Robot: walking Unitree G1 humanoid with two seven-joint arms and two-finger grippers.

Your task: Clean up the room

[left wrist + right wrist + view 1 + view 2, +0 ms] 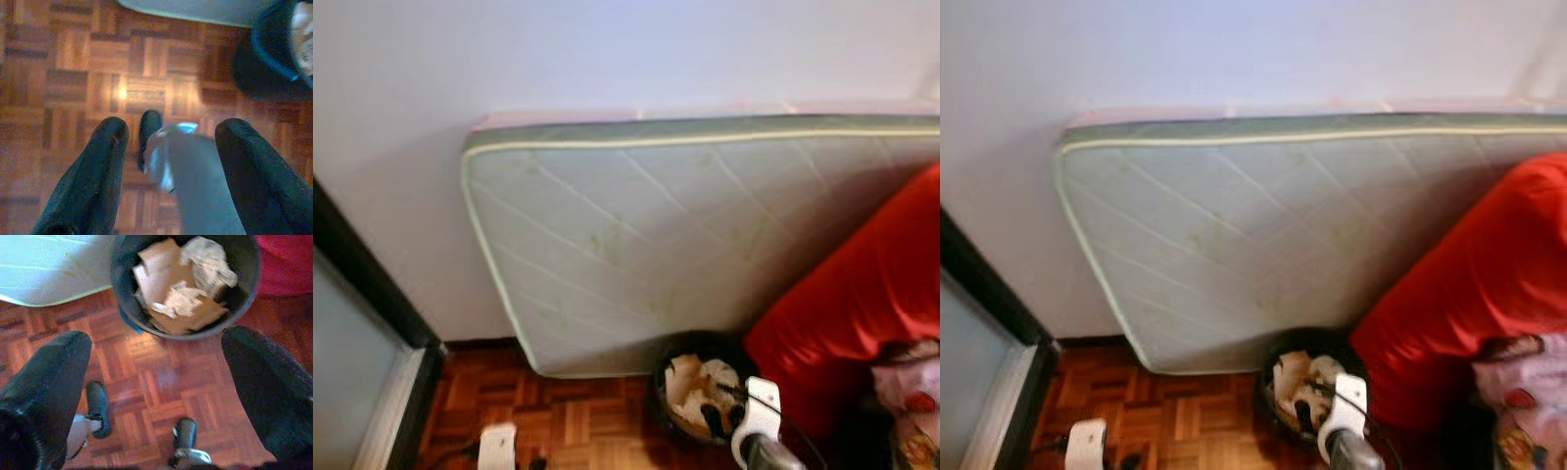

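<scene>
One black bin (pixel 183 284), paper-filled

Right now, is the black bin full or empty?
Partly full: the black bin holds crumpled paper and cardboard scraps, seen below its rim in the right wrist view.

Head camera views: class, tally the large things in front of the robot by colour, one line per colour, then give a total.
Pale green-grey: 1, the mattress leaning on the wall
Red: 1, the cushion
Black: 1, the waste bin holding crumpled paper
Total: 3
</scene>
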